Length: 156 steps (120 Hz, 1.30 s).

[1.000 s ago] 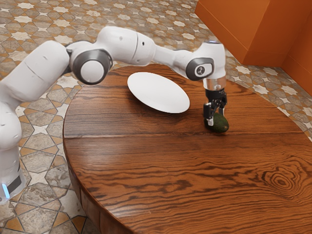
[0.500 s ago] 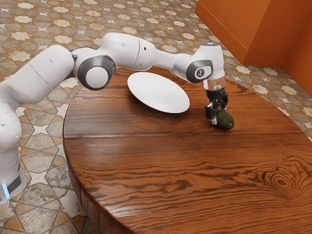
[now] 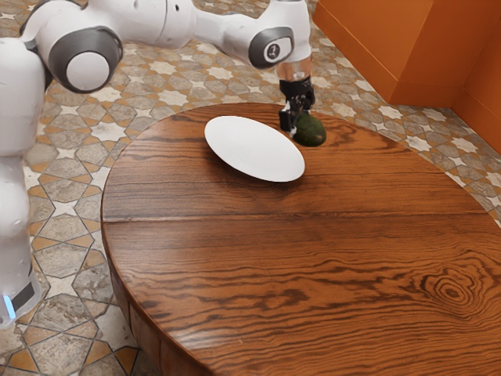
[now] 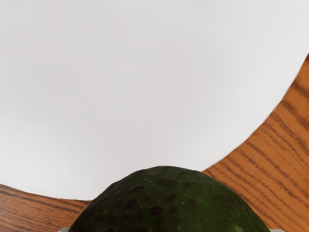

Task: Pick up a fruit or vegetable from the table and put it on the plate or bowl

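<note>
Hanging from the gripper, the avocado is the nearest thing to the hand: in the wrist view its dark, pitted skin bulges just under the camera. The two black fingers pinch it from both sides near one end, so most of the fruit sticks out toward the exterior view's right. That off-centre hold looks secure enough for a short carry, though the fruit could swing or slip. Just beyond it lies the plate, white, shallow and bare. In the upper middle of the exterior view the avocado sits at the plate's far right rim, apparently lifted off the wood, though the gap under it is hard to read. I judge the carry to be nearly done, with the fruit at the plate's edge and not yet over its middle. A short move inward and a gentle lowering should come before release, since a rounded fruit may roll on so flat a dish. Under both spreads the round table, glossy brown wood with strong grain and a knot at lower right. The arm enters from the upper left. Around the table runs a patterned tile floor, and an orange wall closes the upper right corner.
</note>
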Each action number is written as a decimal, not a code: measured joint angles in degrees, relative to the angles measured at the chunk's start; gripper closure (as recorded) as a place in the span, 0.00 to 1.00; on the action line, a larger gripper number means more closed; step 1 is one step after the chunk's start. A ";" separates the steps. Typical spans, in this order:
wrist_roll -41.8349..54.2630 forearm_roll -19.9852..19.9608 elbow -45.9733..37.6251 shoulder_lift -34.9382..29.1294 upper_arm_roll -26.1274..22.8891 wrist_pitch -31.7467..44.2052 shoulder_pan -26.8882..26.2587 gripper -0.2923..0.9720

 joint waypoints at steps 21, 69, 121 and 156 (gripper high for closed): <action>1.02 -2.54 -1.42 -0.58 4.83 -0.92 0.47 0.55; 4.30 -7.28 -0.11 3.83 5.36 -1.21 2.92 0.37; 6.16 -5.90 2.39 1.33 5.63 -0.57 -1.41 0.24; 3.10 0.57 13.81 -0.43 3.26 -3.11 -22.61 0.23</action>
